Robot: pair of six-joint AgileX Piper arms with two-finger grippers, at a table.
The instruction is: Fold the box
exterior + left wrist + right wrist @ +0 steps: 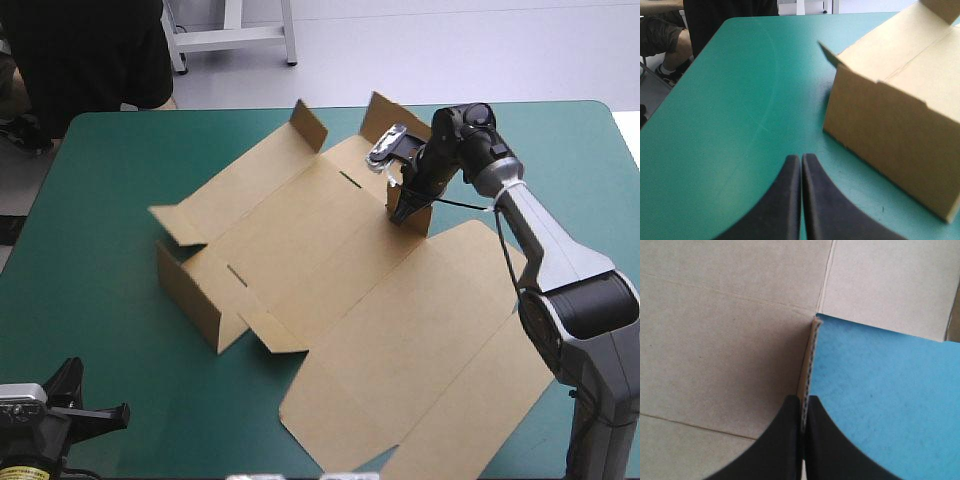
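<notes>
**A:** From above, where's your box?
**B:** Your box [350,290] lies mostly flat in the middle of the table [100,250], with one wall raised at its left end. Your right gripper [408,205] pinches an upright flap on the box's far side. Your left gripper [118,413] sits well apart from the box.
**A:** Left wrist?
**B:** The fingers are pressed together and hold nothing. The raised wall is just ahead, off to one side.
**A:** Right wrist?
**B:** You're clamped on a board edge, with bare table beside it.
</notes>
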